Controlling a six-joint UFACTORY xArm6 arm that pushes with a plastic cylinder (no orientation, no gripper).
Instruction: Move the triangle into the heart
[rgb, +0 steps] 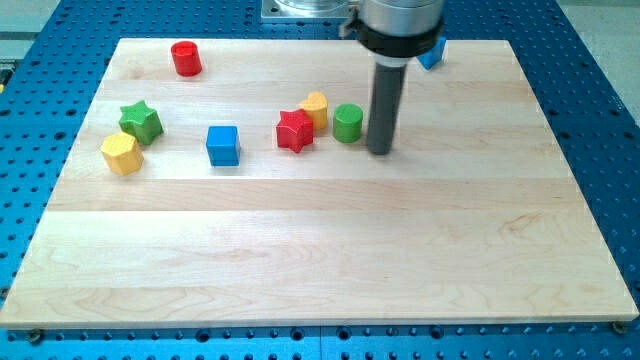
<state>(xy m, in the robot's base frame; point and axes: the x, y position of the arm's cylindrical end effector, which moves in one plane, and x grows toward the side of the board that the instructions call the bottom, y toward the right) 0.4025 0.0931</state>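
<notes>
Resting on the wooden board (330, 250), my tip (379, 150) is a bare rod with no jaws to spread or pinch. Behind it, toward the view's top, a blue block (432, 55) peeks past my arm, probably the triangle, though partly hidden. Left of my tip, past the green cylinder (347, 123), sits the yellow block (316, 107), seemingly the heart. Both look light, rigid, slippery; I'd push a flat face.

Bright, even light falls from overhead, so the pale wooden board (320, 250) shows no glare and the blocks throw only faint, short shadows at their bases. The dark rod (382, 105) casts a soft smudge around its foot. Everything but the blurred arm and rod looks sharp, with the board's edges bowing slightly near the corners.
</notes>
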